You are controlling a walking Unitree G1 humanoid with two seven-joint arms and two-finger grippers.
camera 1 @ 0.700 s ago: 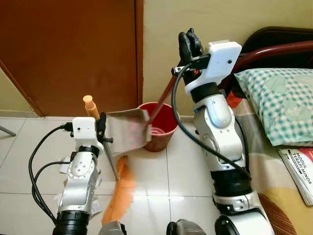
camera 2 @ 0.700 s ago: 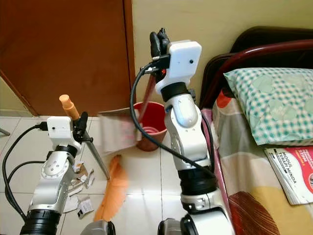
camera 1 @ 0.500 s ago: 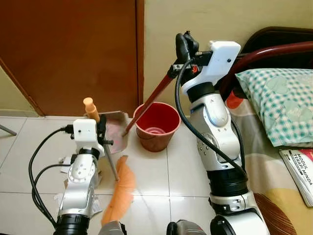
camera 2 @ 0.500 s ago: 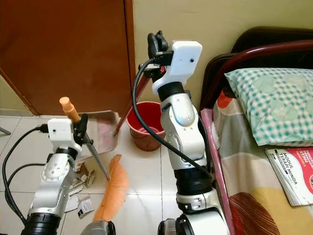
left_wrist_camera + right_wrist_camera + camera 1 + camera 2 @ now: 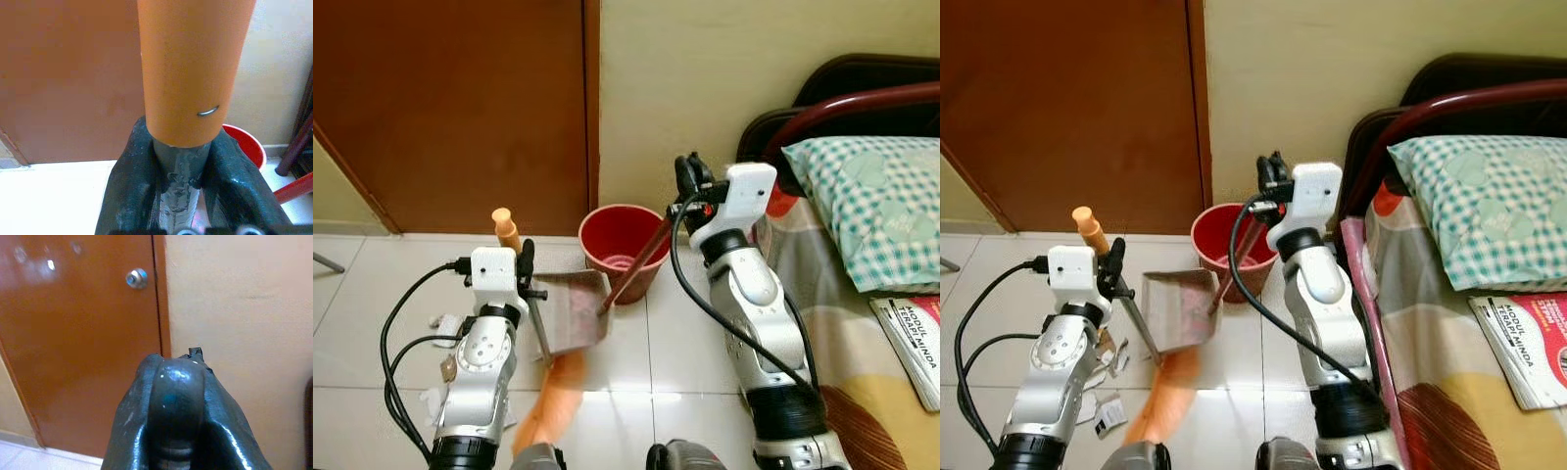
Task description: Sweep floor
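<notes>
Two grippers clamp tools over white tiles (image 5: 636, 348): left gripper (image 5: 524, 274) on the broom (image 5: 548, 416), right gripper (image 5: 690, 186) on the dustpan (image 5: 573, 313). Bucket (image 5: 622, 250) mid-frame, brown door (image 5: 450, 108) upper left, bed (image 5: 876, 284) right.

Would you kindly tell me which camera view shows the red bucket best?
The left eye view: the red bucket stands whole against the wall, rim and inside open to sight. The right eye view has it partly behind the right gripper. The left wrist view catches a rim sliver.
</notes>
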